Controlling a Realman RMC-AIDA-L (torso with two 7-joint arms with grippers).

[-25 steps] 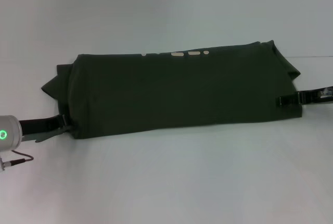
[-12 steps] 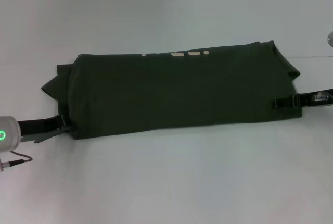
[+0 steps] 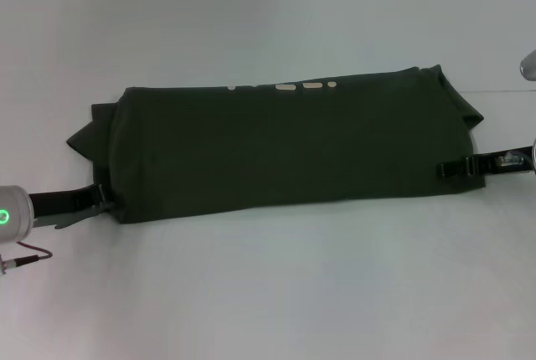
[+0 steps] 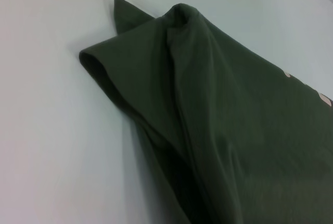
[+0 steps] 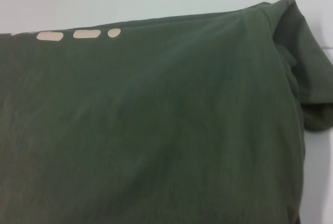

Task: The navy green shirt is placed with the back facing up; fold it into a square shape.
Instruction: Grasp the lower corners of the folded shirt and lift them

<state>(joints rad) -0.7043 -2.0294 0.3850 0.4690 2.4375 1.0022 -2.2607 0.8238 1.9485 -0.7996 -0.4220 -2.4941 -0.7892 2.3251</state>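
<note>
Olive-green shirt (image 3: 285,146) between left gripper (image 3: 99,199) and right gripper (image 3: 456,167).

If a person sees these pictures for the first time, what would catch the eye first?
The navy green shirt, folded into a long band, lies across the white table, with cream marks along its far edge. The left gripper and the right gripper meet its near corners at the two ends.

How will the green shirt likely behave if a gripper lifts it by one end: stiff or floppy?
Probably floppy: the shirt lies in soft folds and rumples at its sleeve. It would likely sag and unfold, since the layers look loose. It seems unlikely to slide on its own, lying flat on the table.
</note>
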